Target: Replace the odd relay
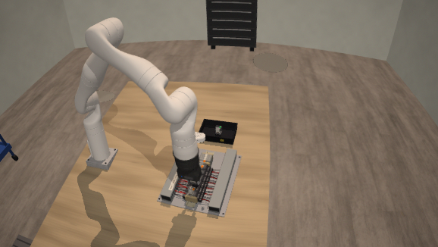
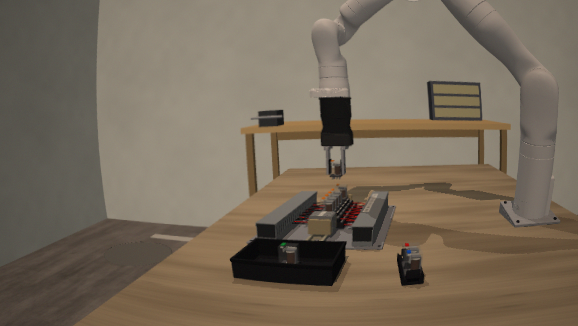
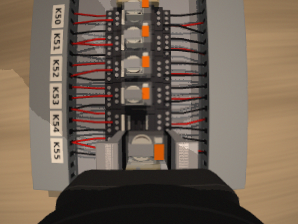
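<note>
My gripper (image 2: 337,171) (image 3: 146,144) (image 1: 192,189) is shut on a relay (image 2: 337,172) (image 3: 140,148) with an orange test button. It holds the relay upright, clearly above the relay board (image 1: 228,176) (image 2: 371,222) (image 3: 43,36). In the wrist view several seated relays (image 3: 136,63) with orange buttons on their right side stand in a row. Just past the held relay lies an empty dark socket (image 3: 136,120). The held relay's button is also on the right. A relay with a green button (image 2: 287,252) (image 1: 217,129) stands in the black tray (image 2: 260,267) (image 1: 206,123).
Another relay (image 2: 411,257) sits in a small black holder right of the tray. A beige ribbed block (image 2: 320,223) stands at the row's tray end. Grey cable ducts (image 2: 285,216) (image 1: 226,167) flank the row. The arm's base (image 2: 530,217) stands beyond.
</note>
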Action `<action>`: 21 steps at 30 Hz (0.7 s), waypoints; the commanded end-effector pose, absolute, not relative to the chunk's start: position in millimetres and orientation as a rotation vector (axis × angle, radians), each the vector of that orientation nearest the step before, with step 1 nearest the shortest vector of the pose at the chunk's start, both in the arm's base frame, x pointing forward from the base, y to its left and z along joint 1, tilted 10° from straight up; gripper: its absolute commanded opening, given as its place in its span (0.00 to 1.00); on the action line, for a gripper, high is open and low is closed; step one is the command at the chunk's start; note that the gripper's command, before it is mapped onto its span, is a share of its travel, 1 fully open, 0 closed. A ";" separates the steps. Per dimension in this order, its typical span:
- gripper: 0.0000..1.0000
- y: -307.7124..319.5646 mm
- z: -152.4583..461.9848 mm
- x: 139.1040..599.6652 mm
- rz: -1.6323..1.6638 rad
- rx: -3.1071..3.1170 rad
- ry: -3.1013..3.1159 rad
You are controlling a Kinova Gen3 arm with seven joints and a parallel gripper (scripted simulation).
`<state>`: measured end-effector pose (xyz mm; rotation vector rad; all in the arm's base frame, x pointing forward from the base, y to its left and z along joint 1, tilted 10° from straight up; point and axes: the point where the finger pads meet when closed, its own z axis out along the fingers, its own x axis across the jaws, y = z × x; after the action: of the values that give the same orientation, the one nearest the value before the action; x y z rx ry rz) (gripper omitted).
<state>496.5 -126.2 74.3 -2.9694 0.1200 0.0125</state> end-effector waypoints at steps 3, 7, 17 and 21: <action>0.00 -124.8 74.0 495.7 0.013 -2.969 0.122; 0.00 -123.5 72.9 494.8 0.015 -2.968 0.124; 0.00 -121.1 73.8 493.6 0.015 -2.967 0.125; 0.00 -119.6 74.4 492.9 0.015 -2.967 0.125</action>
<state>492.6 -120.0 72.6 -2.9661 0.1259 0.0190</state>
